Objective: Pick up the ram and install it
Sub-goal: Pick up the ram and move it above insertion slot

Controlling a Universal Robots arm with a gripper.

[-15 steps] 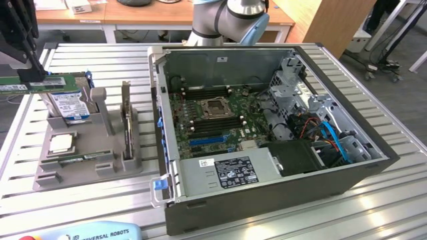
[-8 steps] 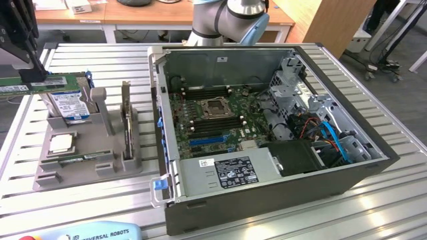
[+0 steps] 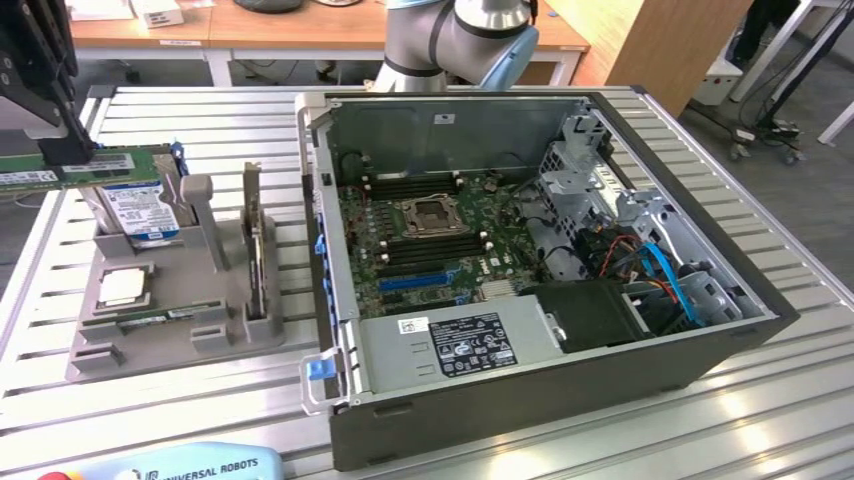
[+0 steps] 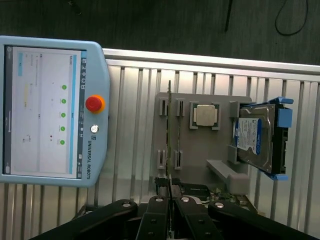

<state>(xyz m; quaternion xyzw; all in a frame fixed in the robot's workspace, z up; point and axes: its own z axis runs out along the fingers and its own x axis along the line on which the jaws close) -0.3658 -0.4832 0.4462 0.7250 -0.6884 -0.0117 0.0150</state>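
At the exterior view's left, the gripper [image 3: 64,150] hung above the table [image 3: 761,430], its fingers pressed together on the ram [image 3: 94,165]. The ram was clear of the holder, over the top of the drive. It stood on edge with its labelled face toward the camera. Its long axis lay about level across the view, one end cut off by the left border and the other pointing toward the case. In the wrist view it appeared edge-on, as a thin line running out from between the fingers.

Below it, the grey holder [image 3: 174,335] carried the drive [image 3: 140,210] upright at its far left corner. The processor [image 3: 120,287] lay flat in a square recess nearer the camera. A card [image 3: 251,235] stood on edge in the right-hand slot.

Further right, the open case [image 3: 534,400] held the motherboard [image 3: 400,250] with its socket [image 3: 434,215] between long dark slots, a labelled power supply [image 3: 461,345] at the near side, and blue cables [image 3: 667,280] at the right. The pendant [image 3: 174,465] lay at the table's near edge.
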